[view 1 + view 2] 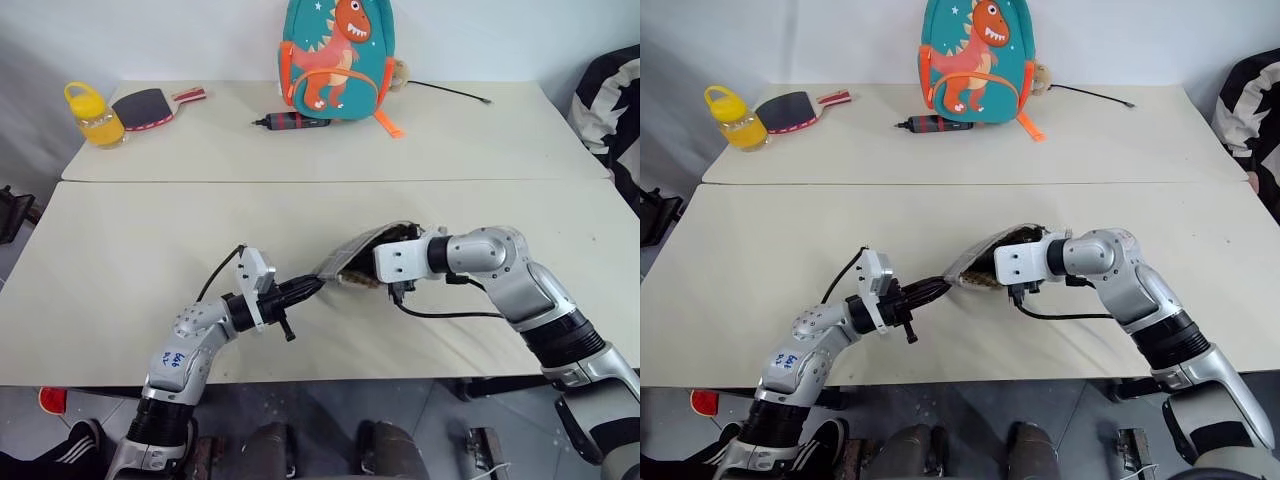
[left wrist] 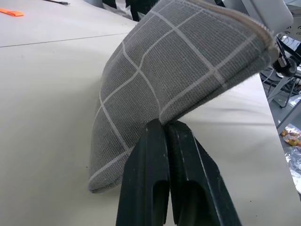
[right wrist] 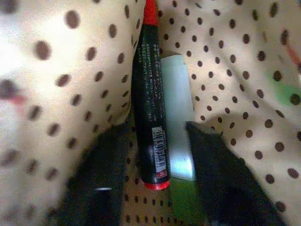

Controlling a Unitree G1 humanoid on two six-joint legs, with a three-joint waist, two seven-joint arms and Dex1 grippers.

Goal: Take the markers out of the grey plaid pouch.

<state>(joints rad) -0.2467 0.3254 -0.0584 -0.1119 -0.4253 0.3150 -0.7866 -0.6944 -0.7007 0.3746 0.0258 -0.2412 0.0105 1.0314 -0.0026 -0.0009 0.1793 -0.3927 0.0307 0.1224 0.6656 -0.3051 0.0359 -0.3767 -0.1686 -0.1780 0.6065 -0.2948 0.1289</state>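
Reaching inside grey plaid pouch (image 2: 155, 84) for markers (image 3: 162, 117).
Left gripper (image 2: 165, 136) jaws pinching pouch; right gripper (image 3: 155, 160) jaws straddling, needing closing, withdrawing.

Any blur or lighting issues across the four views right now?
Right wrist view: soft and dim inside the grey plaid pouch; the right gripper shows as dark smears, though the markers read. Left wrist view: crisp on the left gripper and plaid weave. Eye views: even light, soft shadows, no glare.
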